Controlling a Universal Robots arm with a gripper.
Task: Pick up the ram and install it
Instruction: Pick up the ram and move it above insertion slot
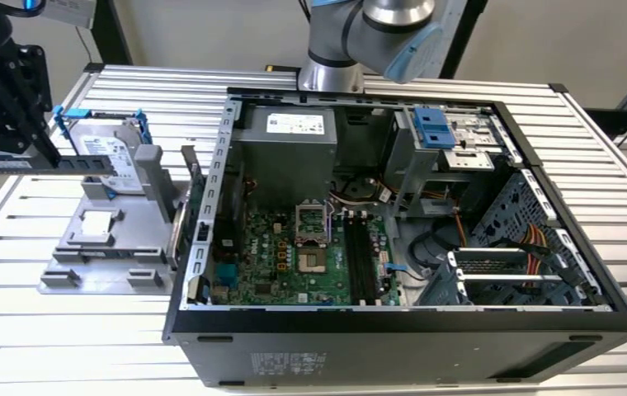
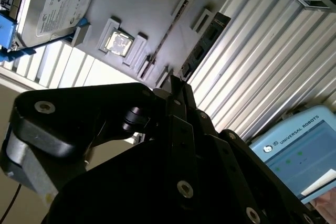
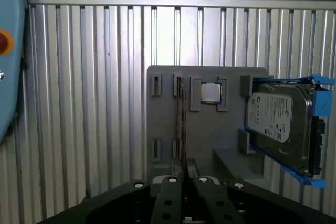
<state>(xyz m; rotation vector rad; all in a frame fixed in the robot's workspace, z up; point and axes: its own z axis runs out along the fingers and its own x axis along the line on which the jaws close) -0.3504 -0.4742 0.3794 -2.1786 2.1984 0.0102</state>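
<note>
The bench [image 1: 72, 346] carries an open computer case [image 1: 402, 330], well apart from the hand [image 1: 30, 147]. A grey tray [image 1: 99, 252] lies beneath the hand, with a hard drive [image 1: 126, 167] propped just beside it. The hand pinches the ram [image 1: 77, 163] over the tray.

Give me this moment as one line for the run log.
gripper: shut on the ram | ram: held over the grey fixture, outside the open computer case | install: not yet done
</note>
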